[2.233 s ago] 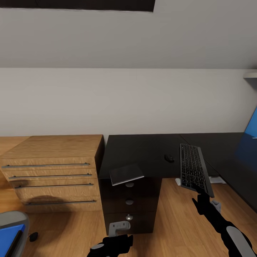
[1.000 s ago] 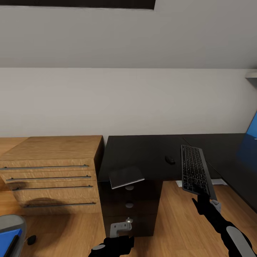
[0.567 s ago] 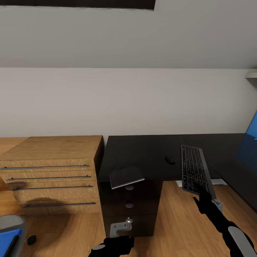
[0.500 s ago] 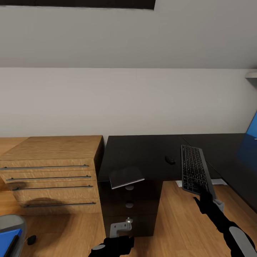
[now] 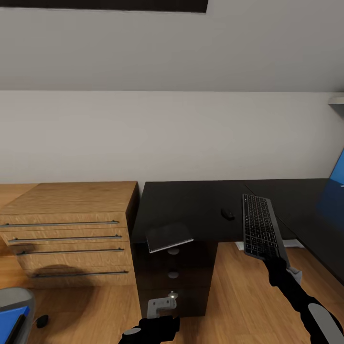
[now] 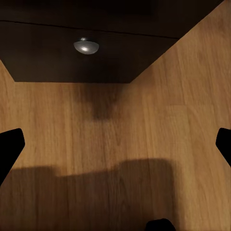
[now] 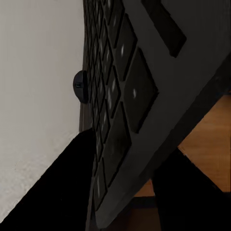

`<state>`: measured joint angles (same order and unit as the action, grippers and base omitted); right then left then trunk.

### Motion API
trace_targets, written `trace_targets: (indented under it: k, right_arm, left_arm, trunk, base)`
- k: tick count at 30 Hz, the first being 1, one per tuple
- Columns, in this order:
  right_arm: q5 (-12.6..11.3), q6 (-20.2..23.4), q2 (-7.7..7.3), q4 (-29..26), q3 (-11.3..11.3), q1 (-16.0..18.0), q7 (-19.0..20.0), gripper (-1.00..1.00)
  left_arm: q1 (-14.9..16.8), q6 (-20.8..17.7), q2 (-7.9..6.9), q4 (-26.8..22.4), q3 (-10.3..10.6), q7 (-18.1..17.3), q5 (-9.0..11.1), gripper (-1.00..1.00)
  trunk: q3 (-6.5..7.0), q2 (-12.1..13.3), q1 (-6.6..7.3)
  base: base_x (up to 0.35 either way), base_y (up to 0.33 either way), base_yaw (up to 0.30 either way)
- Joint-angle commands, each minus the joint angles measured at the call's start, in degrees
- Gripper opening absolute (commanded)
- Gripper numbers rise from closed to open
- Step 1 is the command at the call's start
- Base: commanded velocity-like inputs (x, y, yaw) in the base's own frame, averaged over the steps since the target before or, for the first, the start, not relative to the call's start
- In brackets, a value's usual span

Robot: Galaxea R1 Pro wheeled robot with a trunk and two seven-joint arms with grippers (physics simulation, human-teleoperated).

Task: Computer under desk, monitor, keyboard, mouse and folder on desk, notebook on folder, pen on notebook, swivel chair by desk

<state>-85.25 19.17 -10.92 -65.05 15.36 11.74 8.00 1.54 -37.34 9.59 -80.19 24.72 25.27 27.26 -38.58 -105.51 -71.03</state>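
My right gripper [image 5: 275, 262] is shut on the near end of the black keyboard [image 5: 259, 229], which rests on the black desk and juts out over its front edge. Seen along the right wrist, the keyboard [image 7: 125, 96] is very close, with the mouse [image 7: 80, 85] beyond it. On the desktop, the small mouse [image 5: 227, 214] lies left of the keyboard. The dark notebook [image 5: 168, 236] overhangs the desk's front corner. My left gripper [image 5: 161, 306] hangs open low before the drawer unit. The blue folder [image 5: 10, 321] rests on the grey swivel chair [image 5: 14, 297]. The computer and the pen are out of view.
A light wooden chest [image 5: 69, 224] with bar handles stands left of the desk. A blue slanted panel [image 5: 339, 169] shows at the right edge; whether it is the monitor I cannot tell. Under my left gripper [image 6: 115, 144] are wood floor and a silver knob [image 6: 86, 45].
The view shifted slightly at first. Since then my right arm has edged a little to the right while the keyboard has stayed almost still. The left arm has not moved.
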Motion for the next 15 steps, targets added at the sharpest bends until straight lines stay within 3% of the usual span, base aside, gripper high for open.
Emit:
trace_targets:
  k: [1,10,15]
  right_arm:
    - [-0.4,0.3,0.01,0.0,0.1,0.0,0.1,-1.00]
    - [-0.4,0.3,0.02,0.0,0.1,0.0,0.1,-1.00]
    - [-0.4,0.3,0.06,-1.3,0.1,0.0,0.0,-1.00]
  left_arm:
    - [0.0,-0.1,-0.01,-0.1,0.1,0.6,0.6,1.00]
    - [0.0,-0.1,0.00,-0.1,0.1,0.5,0.6,1.00]
    - [0.0,-0.1,0.08,-0.1,0.1,0.8,0.5,1.00]
  trunk:
    - [-0.06,0.0,0.01]
    - [-0.06,0.0,0.01]
    - [0.84,2.0,1.10]
  base:
    - [0.000,0.000,0.000]
    - [0.000,0.000,0.000]
    - [0.000,0.000,0.000]
